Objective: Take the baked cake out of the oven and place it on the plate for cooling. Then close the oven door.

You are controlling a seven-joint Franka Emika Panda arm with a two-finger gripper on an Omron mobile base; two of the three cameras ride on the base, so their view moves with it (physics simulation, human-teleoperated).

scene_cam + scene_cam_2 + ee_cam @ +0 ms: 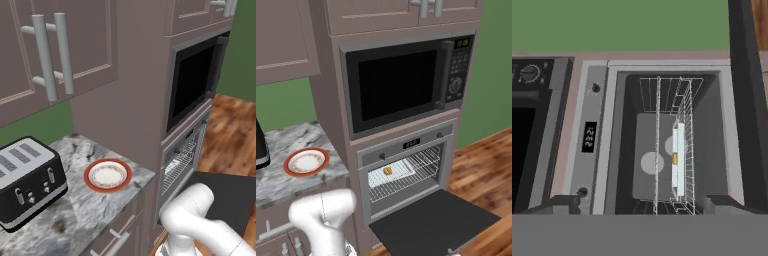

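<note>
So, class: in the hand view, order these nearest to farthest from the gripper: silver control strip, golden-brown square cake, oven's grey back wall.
1. Silver control strip, at the front, beside the gripper.
2. Golden-brown square cake, farther inside.
3. Grey back wall, deepest.

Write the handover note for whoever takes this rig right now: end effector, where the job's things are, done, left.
End effector: open, holding nothing, facing the oven cavity.
Oven door: swung fully down, open.
Baked cake: on the pale baking tray, on the lower wire rack inside the oven.
Plate: on the marble counter left of the oven column, nothing on it.
Done: door opened.
Left: grasp the cake, set it on the plate, close the door.
</note>
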